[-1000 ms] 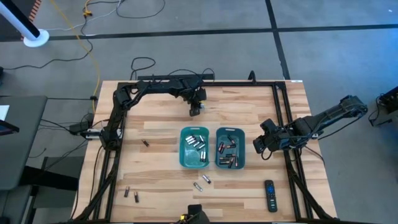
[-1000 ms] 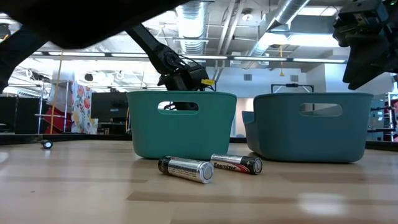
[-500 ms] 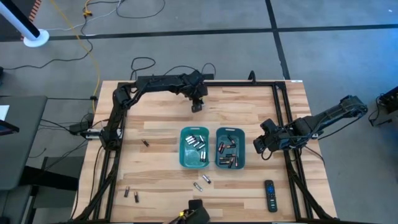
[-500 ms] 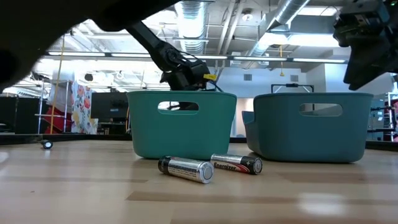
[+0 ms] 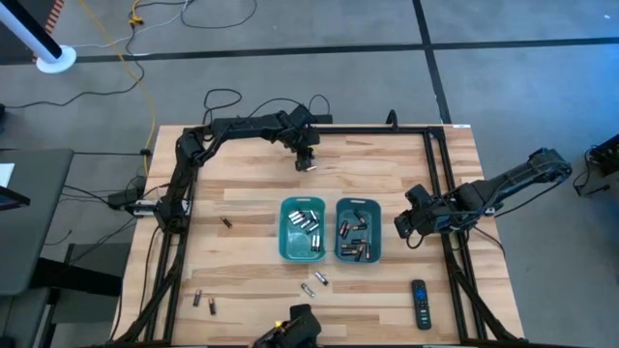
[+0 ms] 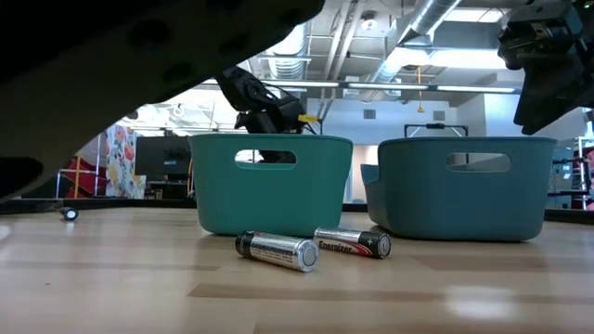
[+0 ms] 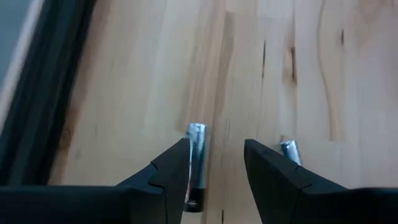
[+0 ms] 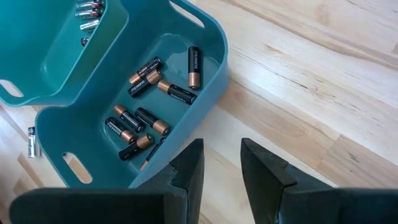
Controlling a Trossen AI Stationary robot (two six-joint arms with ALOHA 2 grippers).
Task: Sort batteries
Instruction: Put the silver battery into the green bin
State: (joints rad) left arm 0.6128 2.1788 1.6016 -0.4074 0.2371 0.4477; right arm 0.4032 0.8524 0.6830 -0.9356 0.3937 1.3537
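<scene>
Currently left gripper [image 7: 214,171], fingers apart and empty, hovers over two silvery cylindrical batteries [image 7: 196,140] on the wooden desk [image 5: 387,164], likely selecting one. Right gripper [image 8: 217,171], parted, waits beside the teal bins [image 5: 357,230].

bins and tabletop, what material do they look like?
The two teal bins look like moulded plastic: uniform matte colour, rounded corners, cut-out handle slots, thin walls in the right wrist view. The tabletop looks like wood, probably butcher-block: pale jointed strips with visible grain and knots, and a light satin sheen in the low view.
</scene>
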